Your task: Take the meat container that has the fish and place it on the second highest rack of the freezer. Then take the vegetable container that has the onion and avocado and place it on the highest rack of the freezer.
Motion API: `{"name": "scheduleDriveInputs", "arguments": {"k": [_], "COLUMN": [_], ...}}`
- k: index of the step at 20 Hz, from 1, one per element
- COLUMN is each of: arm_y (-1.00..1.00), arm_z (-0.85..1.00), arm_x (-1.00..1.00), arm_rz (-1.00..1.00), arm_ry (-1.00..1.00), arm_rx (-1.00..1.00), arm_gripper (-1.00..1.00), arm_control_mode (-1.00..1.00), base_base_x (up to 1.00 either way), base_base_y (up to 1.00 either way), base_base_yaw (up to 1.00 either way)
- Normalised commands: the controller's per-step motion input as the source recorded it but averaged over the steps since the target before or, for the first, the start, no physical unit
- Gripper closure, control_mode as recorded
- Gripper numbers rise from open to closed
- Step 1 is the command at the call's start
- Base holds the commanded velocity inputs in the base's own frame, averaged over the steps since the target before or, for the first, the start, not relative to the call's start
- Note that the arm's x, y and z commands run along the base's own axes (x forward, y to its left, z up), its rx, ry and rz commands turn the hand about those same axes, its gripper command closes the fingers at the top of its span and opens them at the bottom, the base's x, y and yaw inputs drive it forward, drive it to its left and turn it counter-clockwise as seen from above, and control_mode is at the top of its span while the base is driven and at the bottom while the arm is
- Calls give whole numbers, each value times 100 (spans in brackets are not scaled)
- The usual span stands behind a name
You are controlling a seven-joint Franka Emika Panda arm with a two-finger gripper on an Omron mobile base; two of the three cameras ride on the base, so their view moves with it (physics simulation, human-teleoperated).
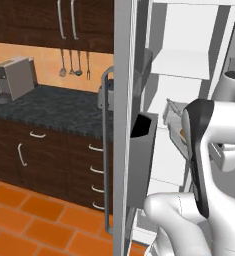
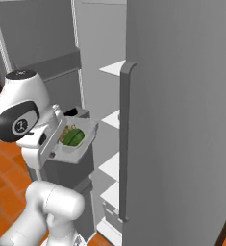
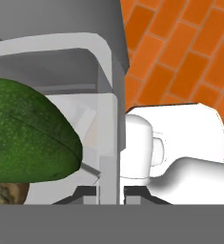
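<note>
Freezer (image 1: 139, 100) stands open in the left base view, its grey door edge toward the camera with a dark door bin (image 1: 141, 135) on it, and white shelves (image 1: 181, 62) step down inside. A pale vegetable container (image 1: 173, 117) juts out at mid height, partly hidden behind the arm; something tan shows in it. To the left run a dark stone counter (image 1: 54, 107) with a grey box-like appliance (image 1: 15, 77), and utensils (image 1: 71, 67) hang on the orange wall.

In the right base view the container (image 2: 78, 144) is held up at the hand, tilted, just in front of the freezer's open interior and near its middle shelves (image 2: 113, 118). A green avocado (image 2: 74, 138) lies in it, with a brownish onion (image 2: 65, 133) beside it, touching.

In the hand view the avocado (image 3: 27, 133) fills the left, a bit of the onion (image 3: 6, 194) below it, and the container's pale wall (image 3: 108, 138) runs up the middle. The gripper (image 3: 109, 193) is clamped narrowly on that wall, its finger tips (image 3: 135, 191) at either side of it. Orange floor tiles (image 3: 180, 47) lie beyond.
</note>
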Motion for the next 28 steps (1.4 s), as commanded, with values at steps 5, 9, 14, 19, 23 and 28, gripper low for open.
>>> {"name": "scheduleDriveInputs", "arguments": {"k": [5, 9, 14, 19, 23, 28], "arm_y": [0, 0, 0, -1, 0, 0], "arm_z": [0, 0, 0, 27, 59, 47], "arm_x": [0, 0, 0, -6, 0, 0], "arm_rz": [0, 0, 0, -5, -12, -5], "arm_ry": [0, 0, 0, -7, -7, -19], "arm_rx": [0, 0, 0, 0, 0, 0], "arm_gripper": [100, 100, 100, 100, 100, 100], "arm_control_mode": [100, 100, -100, -100, -100, -100], "base_base_x": [46, 14, 0, 0, 0, 0], "base_base_y": [-26, -13, 0, 0, 0, 0], "base_base_yaw": [-9, -4, 0, 0, 0, 0]}}
